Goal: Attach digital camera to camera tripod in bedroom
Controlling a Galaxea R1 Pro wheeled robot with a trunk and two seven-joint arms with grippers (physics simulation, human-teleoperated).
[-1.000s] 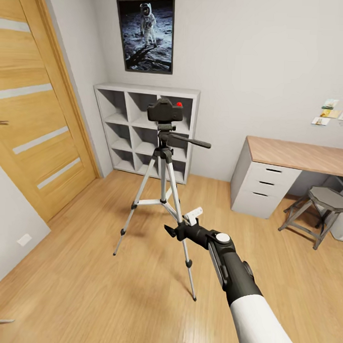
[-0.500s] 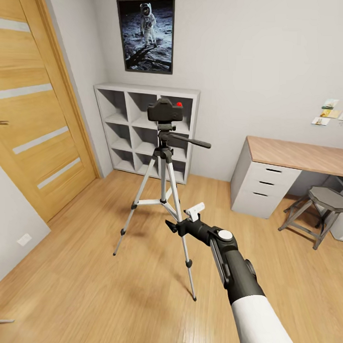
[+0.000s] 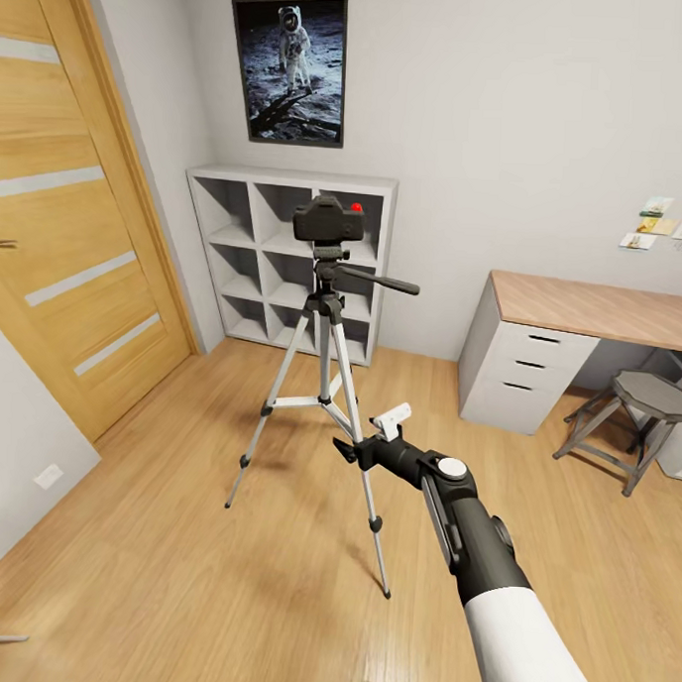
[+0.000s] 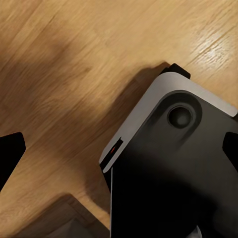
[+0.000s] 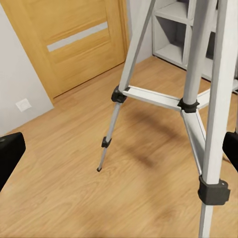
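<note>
Camera tripod point(image 3: 324, 380): stands upright on the light wood floor point(image 3: 173, 552), legs spread, in front of the white cube shelf point(image 3: 256, 248); my landmark for everything else.
Digital camera point(image 3: 327, 220): sits level on the tripod's head, red dot on top, with nothing gripping it.
Pan handle point(image 3: 378, 279): sticks out from the tripod's head toward the desk side.
Right gripper point(image 3: 369, 436): low beside the tripod's nearest leg, well below the camera; fingers parted, both black, nothing between them.
Left gripper: its wrist view looks down at the floor and a grey-and-black part of the robot; black fingertips sit at opposite edges, spread wide, holding nothing.
Wooden door point(image 3: 68, 240): off to the tripod's far side from the desk.
Desk point(image 3: 580, 322): against the wall beyond the handle's side, a stool point(image 3: 641, 409) beside it.
Astronaut poster point(image 3: 289, 68): on the wall above the shelf, behind the tripod.
</note>
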